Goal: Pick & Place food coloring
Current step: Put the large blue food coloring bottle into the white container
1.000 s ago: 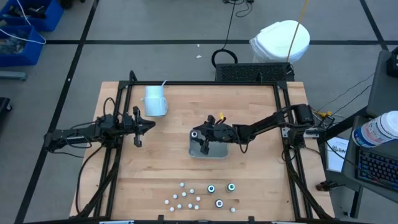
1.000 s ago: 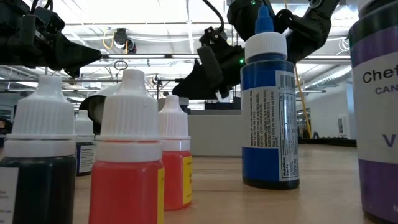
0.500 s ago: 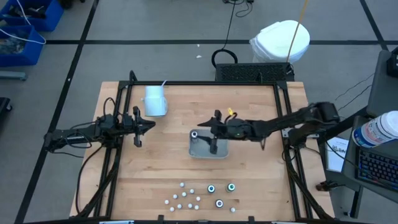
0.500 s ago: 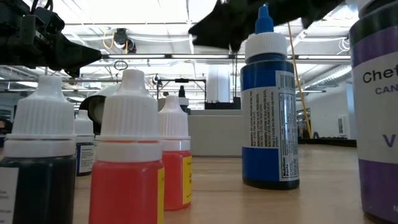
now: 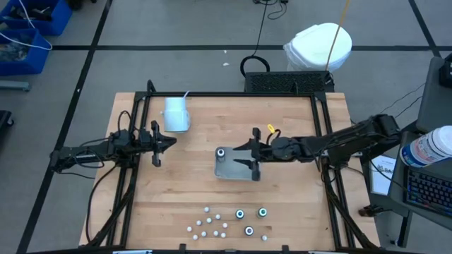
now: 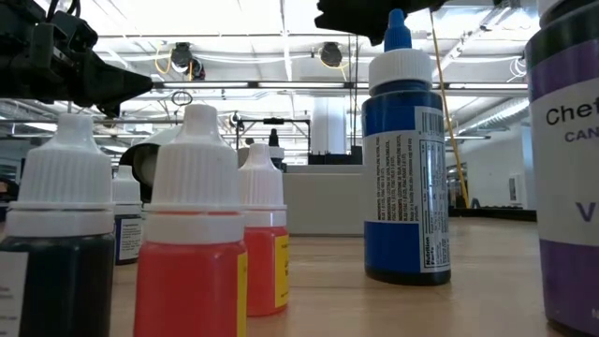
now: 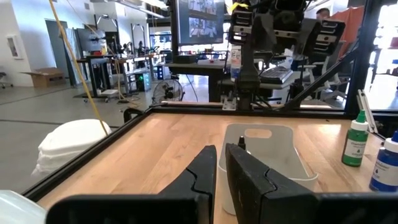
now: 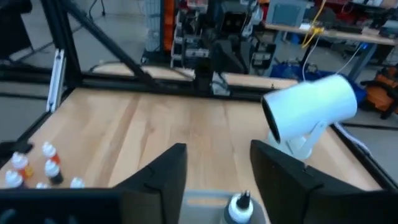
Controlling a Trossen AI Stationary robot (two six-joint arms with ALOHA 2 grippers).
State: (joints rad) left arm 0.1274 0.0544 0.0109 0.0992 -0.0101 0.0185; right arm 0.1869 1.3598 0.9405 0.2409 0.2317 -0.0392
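The food coloring bottles [image 5: 226, 221] stand in a cluster near the table's near edge, and in the low view they fill the foreground: red ones [image 6: 192, 253], a blue one [image 6: 404, 159]. One dark bottle with a white top [image 5: 221, 152] stands in the left end of the grey tray [image 5: 239, 175], and the right wrist view shows its top [image 8: 239, 206]. My right gripper [image 5: 248, 154] hovers open over the tray's right part [image 8: 217, 177]. My left gripper [image 5: 164, 144] waits shut at the table's left [image 7: 221, 171], pointing toward the tray [image 7: 292, 163].
A white cup [image 5: 175, 114] sits near the far left corner, seen tilted in the right wrist view [image 8: 311, 111]. A black frame [image 5: 226, 94] runs round the table. Bare wood [image 5: 191, 187] lies between tray and bottle cluster. A white bag [image 5: 319, 44] lies on the floor beyond.
My right gripper has drawn back from the tray's left end toward the table's right edge and risen, almost leaving the low view at the top. The dark bottle has stayed standing in the tray's left end. The left arm has kept still.
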